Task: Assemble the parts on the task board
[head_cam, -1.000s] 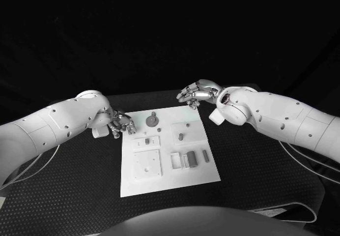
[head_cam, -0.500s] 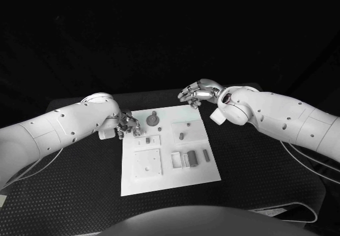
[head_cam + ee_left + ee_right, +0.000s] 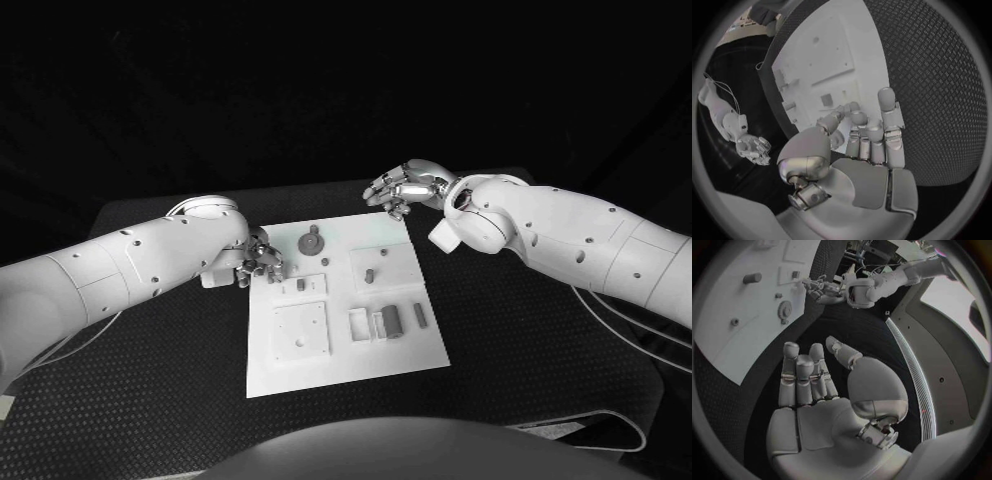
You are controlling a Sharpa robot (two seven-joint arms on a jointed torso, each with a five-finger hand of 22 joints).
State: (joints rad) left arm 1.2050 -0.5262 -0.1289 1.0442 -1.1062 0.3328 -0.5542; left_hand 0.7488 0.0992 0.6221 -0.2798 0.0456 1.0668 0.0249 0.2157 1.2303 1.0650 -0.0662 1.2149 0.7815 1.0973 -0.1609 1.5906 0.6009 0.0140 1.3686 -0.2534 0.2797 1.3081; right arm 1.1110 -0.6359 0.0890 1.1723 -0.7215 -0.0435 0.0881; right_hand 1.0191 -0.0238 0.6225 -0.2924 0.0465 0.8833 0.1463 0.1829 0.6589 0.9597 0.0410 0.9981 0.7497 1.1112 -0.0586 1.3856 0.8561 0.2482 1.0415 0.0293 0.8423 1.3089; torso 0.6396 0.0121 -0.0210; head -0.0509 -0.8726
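Note:
The white task board (image 3: 346,360) lies in the middle of the black table. On it are a round toothed part (image 3: 309,242), a short peg (image 3: 369,276) and two dark bars (image 3: 389,320) further toward me. My left hand (image 3: 257,258) hovers at the board's left edge, beside the toothed part. In the left wrist view its fingers (image 3: 887,107) reach over the board (image 3: 823,55) and hold nothing. My right hand (image 3: 401,190) hangs over the board's far right corner. In the right wrist view this hand (image 3: 817,385) is empty, fingers loosely spread, with the toothed part (image 3: 784,309) beyond it.
Square raised blocks (image 3: 300,332) and a small slotted block (image 3: 300,287) sit on the board's left half. Black textured mat (image 3: 534,330) surrounds the board. A cable (image 3: 620,320) trails under the right arm.
My left hand and arm have moved slightly right, still at the board's left edge. The right hand has stayed put.

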